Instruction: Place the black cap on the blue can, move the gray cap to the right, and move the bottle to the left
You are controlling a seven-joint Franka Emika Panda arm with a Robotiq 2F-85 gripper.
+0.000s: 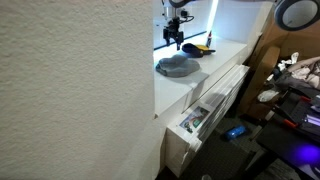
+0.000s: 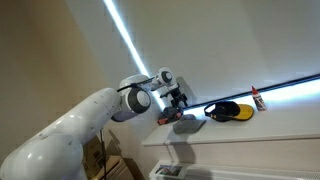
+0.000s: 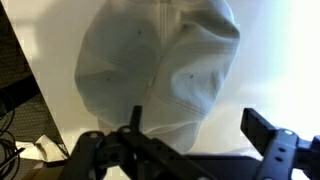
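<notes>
The gray cap [image 3: 160, 65] lies crown-up on the white counter [image 2: 260, 135] and fills the upper wrist view. My gripper [image 3: 200, 130] hangs open just above it, with the cap's near edge by the left finger [image 3: 135, 122] and nothing between the jaws. In both exterior views the gripper [image 1: 176, 42] [image 2: 178, 101] hovers over the gray cap [image 1: 178, 67] [image 2: 186, 122]. Beyond it lies the black cap [image 2: 228, 110] [image 1: 197, 47], showing a yellow patch. A small bottle [image 2: 259, 97] with a red top stands farther along. The blue can is hidden.
A textured wall [image 1: 70, 90] blocks the near side of an exterior view. Below the counter a white radiator stands with a colorful picture on top. A cluttered desk [image 1: 295, 85] sits beside it. A bright light strip [image 2: 135, 40] runs along the wall behind.
</notes>
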